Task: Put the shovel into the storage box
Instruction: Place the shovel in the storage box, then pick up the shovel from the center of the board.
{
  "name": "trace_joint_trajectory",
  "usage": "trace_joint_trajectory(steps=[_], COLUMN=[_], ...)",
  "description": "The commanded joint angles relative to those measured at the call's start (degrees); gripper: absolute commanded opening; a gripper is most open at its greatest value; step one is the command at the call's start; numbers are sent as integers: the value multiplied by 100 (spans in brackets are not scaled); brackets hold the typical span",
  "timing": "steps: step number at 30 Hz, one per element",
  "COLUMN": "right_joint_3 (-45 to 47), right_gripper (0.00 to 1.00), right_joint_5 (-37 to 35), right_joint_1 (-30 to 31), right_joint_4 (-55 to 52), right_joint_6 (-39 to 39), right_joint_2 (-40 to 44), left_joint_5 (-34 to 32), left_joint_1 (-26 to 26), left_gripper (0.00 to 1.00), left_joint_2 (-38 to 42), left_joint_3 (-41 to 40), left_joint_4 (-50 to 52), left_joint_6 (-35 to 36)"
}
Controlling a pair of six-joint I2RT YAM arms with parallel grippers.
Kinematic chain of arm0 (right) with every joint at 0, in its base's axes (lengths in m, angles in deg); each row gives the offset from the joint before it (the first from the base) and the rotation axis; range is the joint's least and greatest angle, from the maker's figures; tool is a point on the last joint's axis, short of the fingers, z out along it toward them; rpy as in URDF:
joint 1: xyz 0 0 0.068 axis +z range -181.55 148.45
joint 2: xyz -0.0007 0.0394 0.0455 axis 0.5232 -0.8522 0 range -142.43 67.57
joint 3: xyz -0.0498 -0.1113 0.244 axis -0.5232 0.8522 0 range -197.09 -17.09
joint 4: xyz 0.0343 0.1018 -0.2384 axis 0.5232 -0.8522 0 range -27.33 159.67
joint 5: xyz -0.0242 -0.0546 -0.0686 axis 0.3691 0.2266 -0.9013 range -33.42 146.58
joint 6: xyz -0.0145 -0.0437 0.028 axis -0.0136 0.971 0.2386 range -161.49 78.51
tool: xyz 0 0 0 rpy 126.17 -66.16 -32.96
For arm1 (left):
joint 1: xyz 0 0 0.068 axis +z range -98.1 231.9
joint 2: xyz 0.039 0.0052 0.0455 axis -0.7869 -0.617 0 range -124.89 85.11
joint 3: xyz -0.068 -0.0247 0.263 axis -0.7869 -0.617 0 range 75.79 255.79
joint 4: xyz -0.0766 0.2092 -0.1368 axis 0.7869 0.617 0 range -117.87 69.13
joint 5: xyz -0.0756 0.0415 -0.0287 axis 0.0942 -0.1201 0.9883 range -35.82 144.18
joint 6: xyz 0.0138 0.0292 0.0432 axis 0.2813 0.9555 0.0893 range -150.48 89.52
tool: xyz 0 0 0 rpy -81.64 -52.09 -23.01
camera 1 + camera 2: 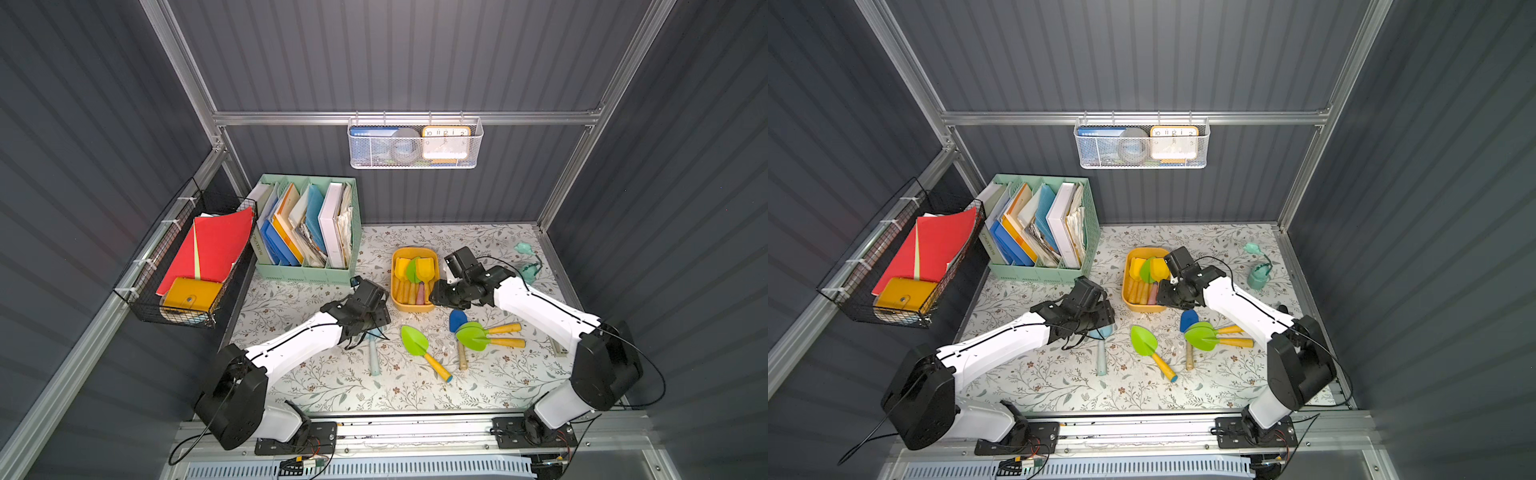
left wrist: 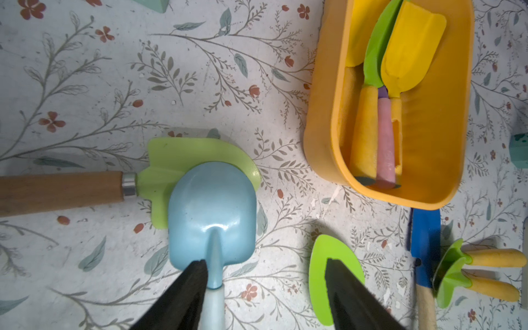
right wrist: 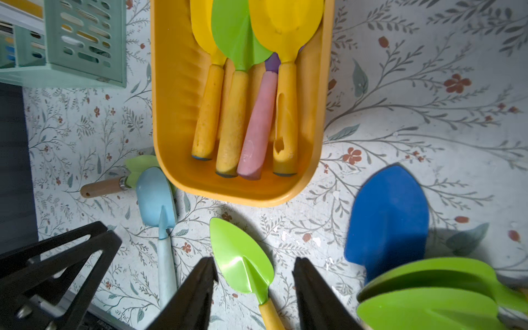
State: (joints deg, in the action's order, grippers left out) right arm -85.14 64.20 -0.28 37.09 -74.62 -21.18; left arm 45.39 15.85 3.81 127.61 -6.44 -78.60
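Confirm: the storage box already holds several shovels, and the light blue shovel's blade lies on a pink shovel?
Wrong colour: the light blue shovel lies on a pale green shovel, not pink, per the left wrist view. The storage box does hold several shovels.

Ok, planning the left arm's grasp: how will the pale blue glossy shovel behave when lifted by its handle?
The pale blue glossy shovel looks rigid, with a hard ribbed blade, so it probably won't flex. Its shiny finish may slip in a light grip. Its blade lies on the pale green wooden-handled shovel, so lifting could nudge that one.
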Motion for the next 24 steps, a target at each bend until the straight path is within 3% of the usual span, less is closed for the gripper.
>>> trace_joint_trajectory(steps=[1,15,24], right_joint_3=[270,1218,1707], right_gripper=[51,55,54], right_joint_5=[99,45,24], right_joint_1=[113,372,427], right_joint_4=[199,532,630], right_joint_6=[109,64,-168], right_joint_2=[252,1013,1190], left_joint_5=[-149,-87,-297], left_joint_1=[18,-15,-669], left_gripper=[70,68,63], left_joint_2=[4,222,108], left_joint_3=[-158,-937,-967], left_joint_4=[186,63,401], left_joint_6=[-197,-716,-1212])
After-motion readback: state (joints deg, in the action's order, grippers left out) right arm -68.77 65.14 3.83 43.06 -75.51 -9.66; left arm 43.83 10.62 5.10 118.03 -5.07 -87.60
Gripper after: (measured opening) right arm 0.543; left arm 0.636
